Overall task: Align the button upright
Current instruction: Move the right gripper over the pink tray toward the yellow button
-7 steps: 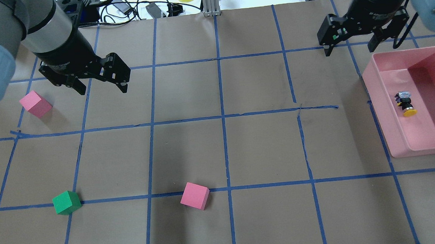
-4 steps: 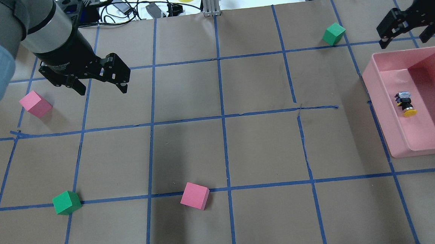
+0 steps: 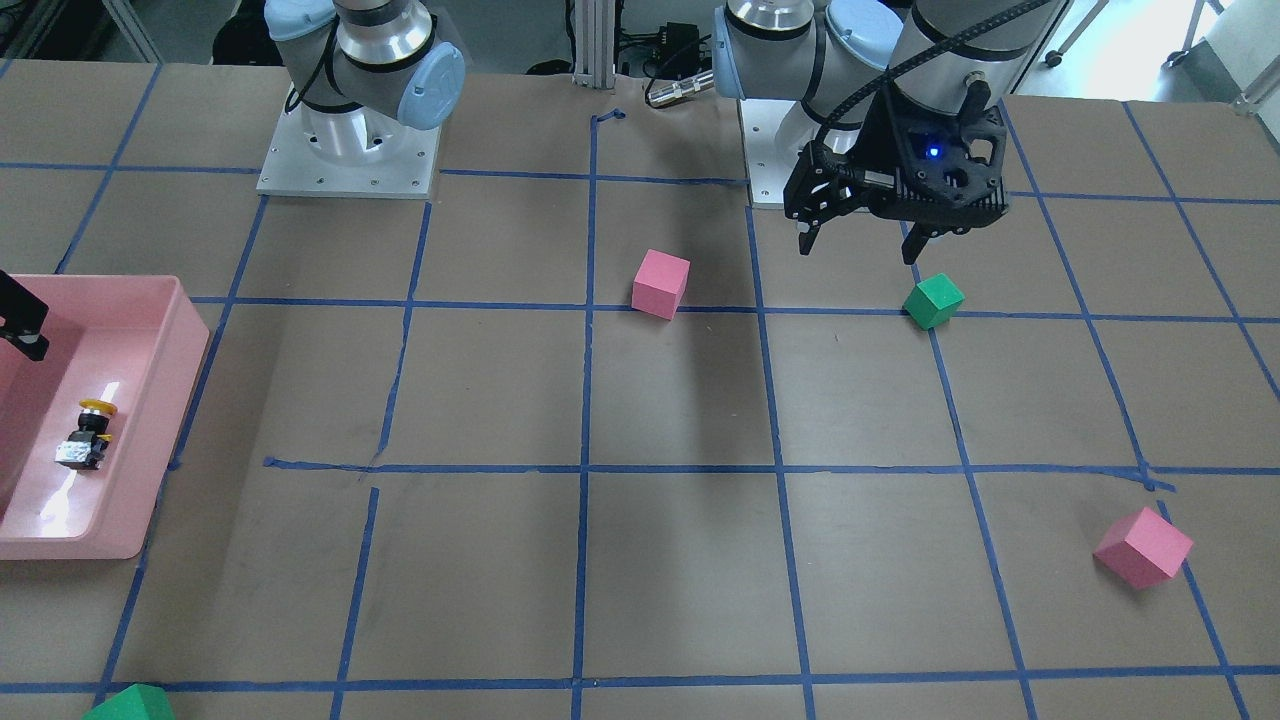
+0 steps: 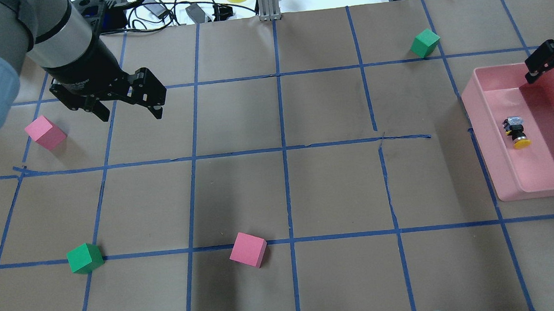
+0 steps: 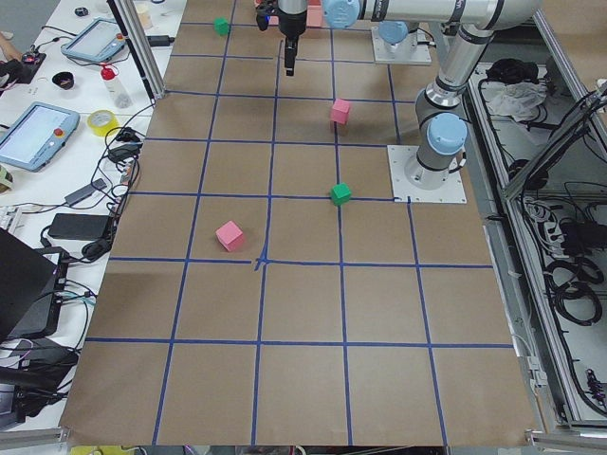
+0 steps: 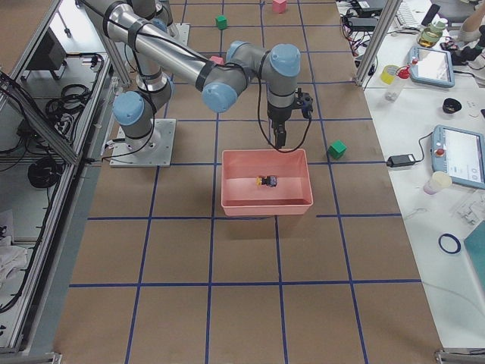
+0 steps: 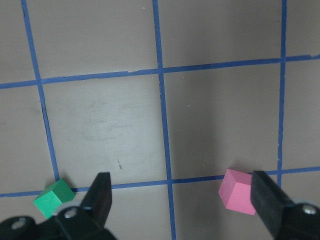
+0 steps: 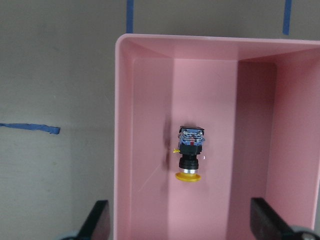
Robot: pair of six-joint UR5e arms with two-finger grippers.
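Observation:
The button [image 4: 516,132] lies on its side on the floor of the pink bin [image 4: 483,128], yellow cap toward the robot's side. In the right wrist view the button [image 8: 191,154] shows between and ahead of my open right gripper [image 8: 185,225], which hangs above the bin [image 8: 145,150] with nothing in it. The overhead view shows only one of its fingers [image 4: 538,65], over the bin's far edge. My left gripper [image 4: 130,115] hovers open and empty over the table's far left, well away from the button.
A pink cube [image 4: 44,132] sits left of the left gripper. A green cube [image 4: 85,258] and a second pink cube [image 4: 248,249] lie near the front. Another green cube [image 4: 425,42] rests at the back right, near the bin. Cables and tape lie beyond the far edge.
My right arm has swung right and now hangs over the bin's far end, uncovering the back-right green cube. The left arm and the button have not moved.

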